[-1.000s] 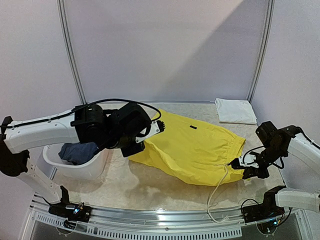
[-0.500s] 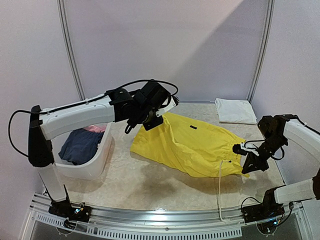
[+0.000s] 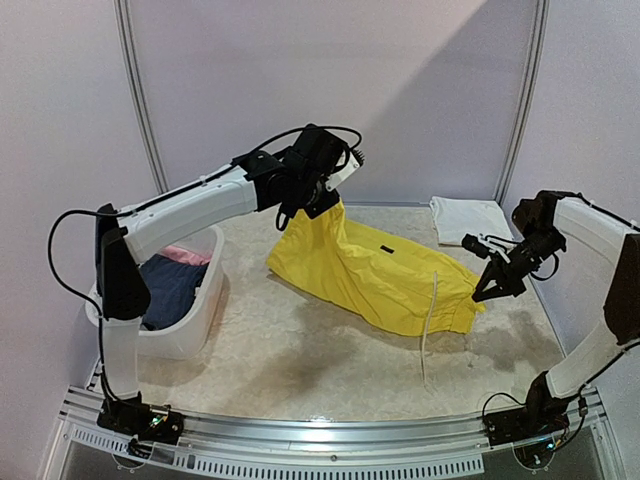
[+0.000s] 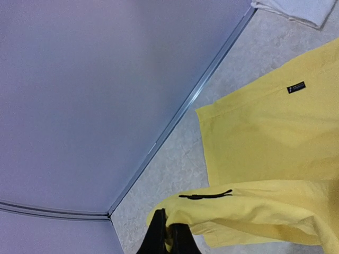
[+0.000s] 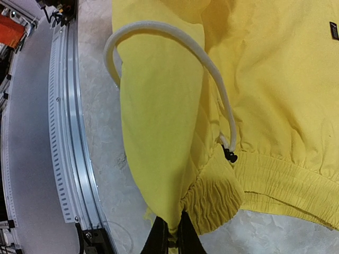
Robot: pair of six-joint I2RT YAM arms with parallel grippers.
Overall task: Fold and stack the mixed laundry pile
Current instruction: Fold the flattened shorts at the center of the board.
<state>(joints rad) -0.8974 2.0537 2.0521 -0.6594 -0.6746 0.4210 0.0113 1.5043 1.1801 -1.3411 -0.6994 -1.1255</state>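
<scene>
While I hold it aloft, left gripper (image 3: 320,206): pinching yellow shorts (image 3: 380,272) at hem.
Right gripper (image 3: 482,290): pinching waistband.
Risk: thin pinch slips; dangling drawstring (image 3: 428,330) snags.

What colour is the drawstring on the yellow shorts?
Off-white drawstring on the yellow shorts; clearest in the right wrist view.
</scene>
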